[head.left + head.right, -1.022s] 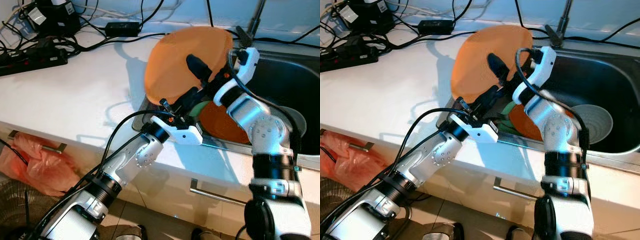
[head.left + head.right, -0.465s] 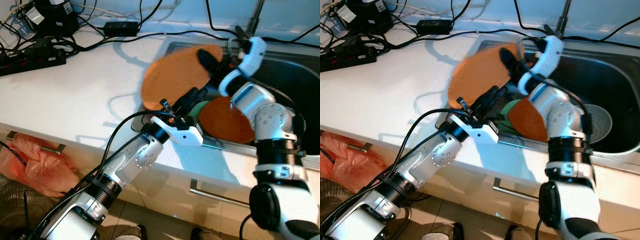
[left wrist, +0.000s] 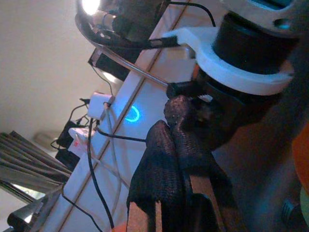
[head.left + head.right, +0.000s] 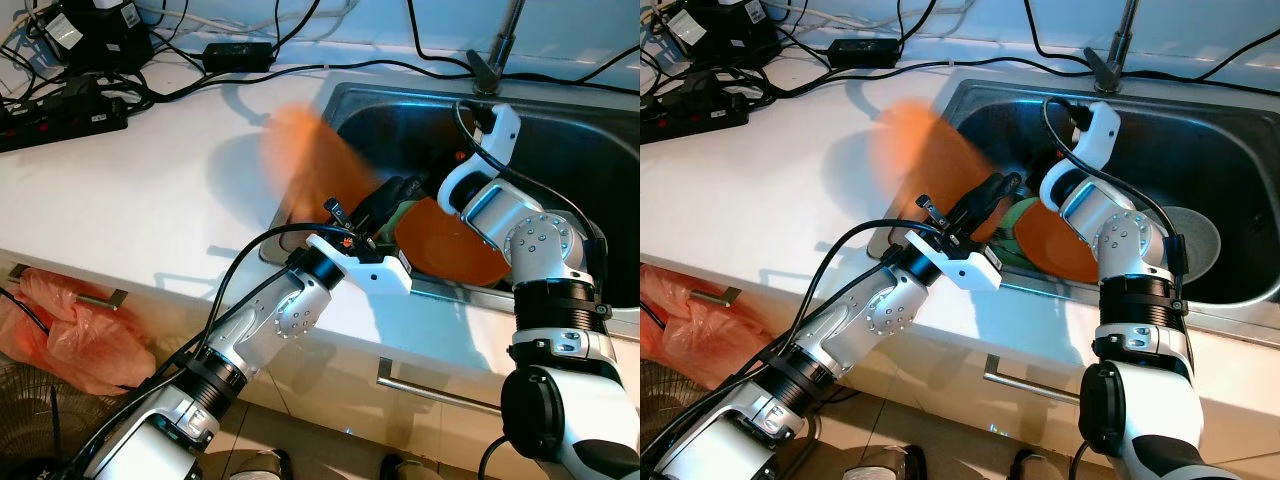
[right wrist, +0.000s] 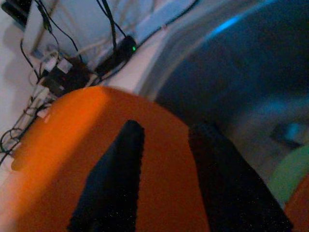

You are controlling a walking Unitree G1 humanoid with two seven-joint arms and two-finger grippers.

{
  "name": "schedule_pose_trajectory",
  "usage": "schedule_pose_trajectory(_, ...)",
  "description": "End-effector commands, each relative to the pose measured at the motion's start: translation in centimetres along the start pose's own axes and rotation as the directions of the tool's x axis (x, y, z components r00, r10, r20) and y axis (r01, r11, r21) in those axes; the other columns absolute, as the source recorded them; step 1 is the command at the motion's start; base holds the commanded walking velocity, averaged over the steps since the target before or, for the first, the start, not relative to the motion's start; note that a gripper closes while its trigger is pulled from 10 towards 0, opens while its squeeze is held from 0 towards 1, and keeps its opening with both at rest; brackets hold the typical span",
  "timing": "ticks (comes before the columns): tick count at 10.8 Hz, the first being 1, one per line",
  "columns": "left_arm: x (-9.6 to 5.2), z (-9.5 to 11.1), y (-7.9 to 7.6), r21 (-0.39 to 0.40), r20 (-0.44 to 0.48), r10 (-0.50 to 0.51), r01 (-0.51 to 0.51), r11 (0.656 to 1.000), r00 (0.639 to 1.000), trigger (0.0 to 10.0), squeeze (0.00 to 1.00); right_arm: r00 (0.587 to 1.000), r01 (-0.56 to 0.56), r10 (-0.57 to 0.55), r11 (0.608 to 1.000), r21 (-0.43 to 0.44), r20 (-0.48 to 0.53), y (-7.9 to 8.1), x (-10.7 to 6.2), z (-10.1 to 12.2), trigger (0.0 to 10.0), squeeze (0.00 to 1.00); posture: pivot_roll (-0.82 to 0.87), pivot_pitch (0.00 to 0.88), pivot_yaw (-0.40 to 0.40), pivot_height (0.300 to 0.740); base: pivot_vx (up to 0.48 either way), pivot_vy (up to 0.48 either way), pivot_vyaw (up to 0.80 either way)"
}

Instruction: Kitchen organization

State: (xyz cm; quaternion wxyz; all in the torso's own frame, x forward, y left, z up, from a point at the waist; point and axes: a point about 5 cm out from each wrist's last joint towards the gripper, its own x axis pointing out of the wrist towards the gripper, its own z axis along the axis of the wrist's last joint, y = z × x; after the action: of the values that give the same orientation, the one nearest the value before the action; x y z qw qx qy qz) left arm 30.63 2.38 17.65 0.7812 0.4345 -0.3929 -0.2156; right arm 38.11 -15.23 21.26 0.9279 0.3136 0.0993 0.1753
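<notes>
At the sink's [image 4: 352,92] left edge, the left gripper [image 4: 385,200] was shut beside a blurred orange plate [image 4: 315,170]. The right gripper [image 5: 164,179] was spread, clear of it. Letting it settle beside the second plate [image 4: 450,240] seemed wisest.

**Bright counter, dim wrist views**

Evenly lit across the white counter [image 4: 150,190], with soft shadows falling toward the sink [image 4: 560,130]. Heavily motion-blurred at the orange plate [image 4: 315,170] beside the sink's rim. Dim, soft and grainy in both wrist views; blue glare near the sink wall, bright lamp spot overhead.
</notes>
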Motion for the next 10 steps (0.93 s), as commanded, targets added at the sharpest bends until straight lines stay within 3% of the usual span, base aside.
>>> schedule_pose_trajectory(1, -0.8, 0.1, -1.1, -0.011, -0.007, -0.044, 0.044, 0.999, 0.999, 0.0, 0.0, 1.0, -0.012, 0.012, 1.0, 0.009, -0.019, 0.0, -0.1, -0.1, 0.0, 0.0, 0.04, 0.147, 0.058, 0.74, 0.0, 0.0, 0.0)
schedule_pose_trajectory(7, -0.9, -0.6, -0.9, -0.026, -0.042, -0.034, 0.033, 0.999, 0.999, 0.0, 0.0, 0.999, 0.01, -0.009, 1.0, 0.01, -0.036, -0.8, -0.4, -0.8, 0.0, 0.0, 0.03, 0.14, 0.062, 0.74, 0.0, 0.0, 0.0)
schedule_pose_trajectory(8, -1.0, -1.0, -0.6, -0.036, -0.065, -0.021, 0.019, 0.999, 0.998, 0.0, 0.0, 0.999, 0.015, -0.016, 1.0, -0.027, -0.034, -0.9, -0.6, -1.0, 0.0, 0.0, 0.03, 0.138, 0.059, 0.74, 0.0, 0.0, 0.0)
schedule_pose_trajectory(9, -1.1, -1.4, 0.0, -0.063, -0.087, 0.005, -0.011, 0.998, 0.996, 0.0, 0.35, 0.999, 0.028, -0.031, 0.992, -0.126, -0.021, -0.8, -1.0, -1.0, 0.0, 0.0, 0.03, 0.137, 0.059, 0.74, 0.0, 0.0, 0.0)
schedule_pose_trajectory(10, -1.1, -1.5, 0.4, -0.073, -0.091, 0.013, -0.019, 0.997, 0.996, 0.0, 0.58, 0.999, 0.038, -0.041, 0.984, -0.171, -0.012, -0.8, -1.0, -1.0, 0.0, 0.0, 0.03, 0.135, 0.061, 0.74, 0.0, 0.0, 0.0)
